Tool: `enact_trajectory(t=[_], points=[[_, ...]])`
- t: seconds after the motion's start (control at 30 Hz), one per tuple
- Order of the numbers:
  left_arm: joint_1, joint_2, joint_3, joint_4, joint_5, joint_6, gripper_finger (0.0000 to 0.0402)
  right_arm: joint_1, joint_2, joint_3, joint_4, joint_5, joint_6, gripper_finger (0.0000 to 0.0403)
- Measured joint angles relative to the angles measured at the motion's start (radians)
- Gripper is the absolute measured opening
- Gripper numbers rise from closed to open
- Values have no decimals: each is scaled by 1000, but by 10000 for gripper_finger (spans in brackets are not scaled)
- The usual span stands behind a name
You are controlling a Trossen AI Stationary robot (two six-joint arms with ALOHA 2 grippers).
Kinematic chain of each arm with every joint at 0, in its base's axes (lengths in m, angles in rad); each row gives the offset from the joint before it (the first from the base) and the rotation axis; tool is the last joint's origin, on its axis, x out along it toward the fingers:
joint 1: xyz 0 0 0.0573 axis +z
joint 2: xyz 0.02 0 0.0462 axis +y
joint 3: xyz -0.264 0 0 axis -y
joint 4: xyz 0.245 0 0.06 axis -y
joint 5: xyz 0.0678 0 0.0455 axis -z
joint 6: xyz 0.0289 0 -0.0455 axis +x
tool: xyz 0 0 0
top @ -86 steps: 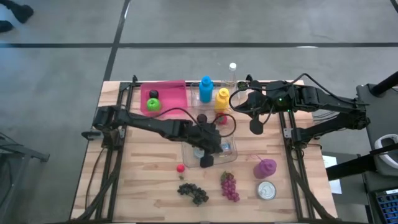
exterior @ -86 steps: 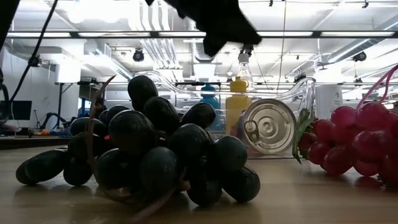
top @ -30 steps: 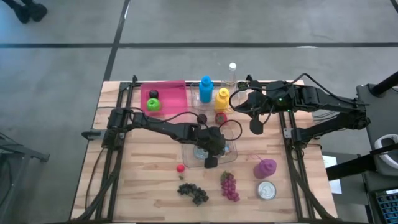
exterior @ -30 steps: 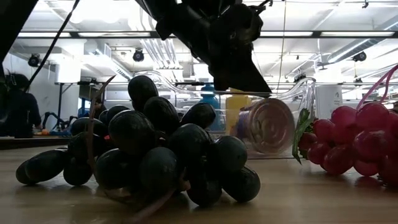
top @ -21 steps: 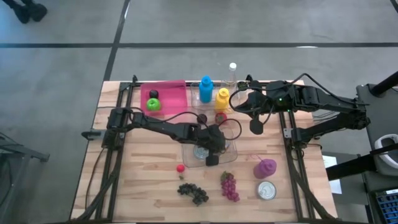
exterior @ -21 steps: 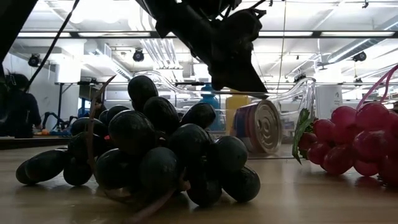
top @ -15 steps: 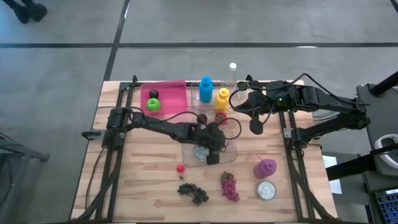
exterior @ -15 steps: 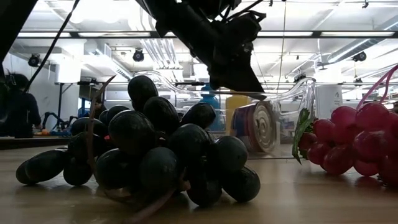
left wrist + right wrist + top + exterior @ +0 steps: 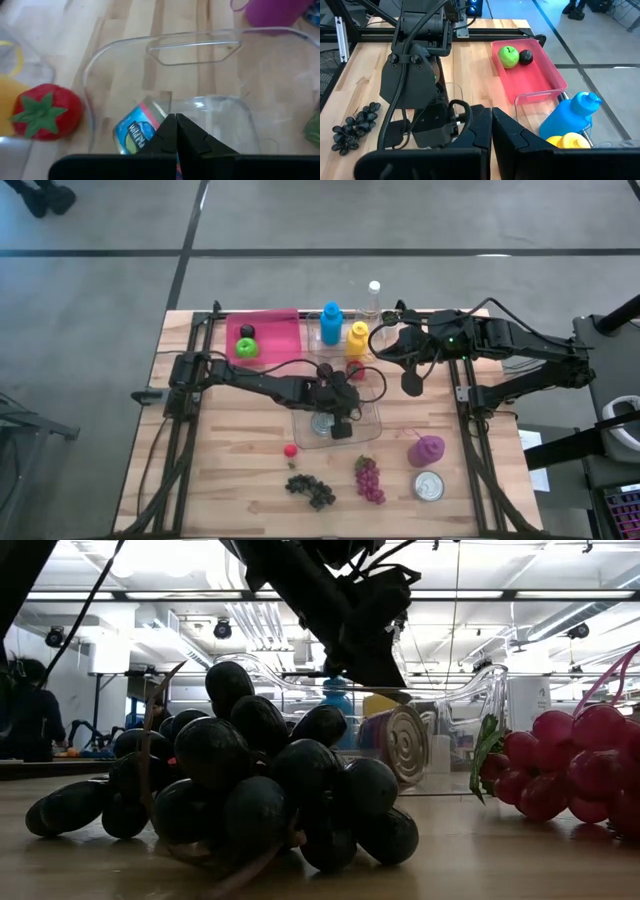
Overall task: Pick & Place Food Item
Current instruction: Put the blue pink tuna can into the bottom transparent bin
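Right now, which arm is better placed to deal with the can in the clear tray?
Left. Its pincer, shut, hangs right over the can in the clear tray; the right pincer waits off beside it.

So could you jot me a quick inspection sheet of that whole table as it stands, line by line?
Surface: wooden table, slatted top.
Job's things: tin can on its side inside the clear tray; black grapes, red grapes and a small red fruit lie on the wood nearer the front edge.
Clutter: pink tray holding a green apple and a dark fruit; blue bottle, yellow bottle, clear bottle, toy tomato, purple cup, second tin can.
Grippers: left gripper shut, over the clear tray; right gripper shut, off to the side.
Cables: black cable looping along the right arm.
Surroundings: a person far behind.
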Motion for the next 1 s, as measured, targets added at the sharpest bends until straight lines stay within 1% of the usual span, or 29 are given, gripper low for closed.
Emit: enact_trajectory(t=[0.13,0.2,0.3,0.43,0.53,0.6,1.0], points=[[3,-23,-1,-29,-60,3,0,0,0,0,0,0,-3,8],[6,-38,-1,-62,-73,3,0,0,0,0,0,0,-3,8],[13,-49,-2,-106,-73,3,0,0,0,0,0,0,-3,8],[17,-57,-2,-111,-70,3,0,0,0,0,0,0,-3,8],[18,-56,-4,-128,-29,2,0,0,0,0,0,0,-3,8],[17,-53,-6,-158,-23,-2,0,0,0,0,0,0,-3,8],[17,-53,-7,-225,-28,-35,0,0,0,0,0,0,-2,8]])
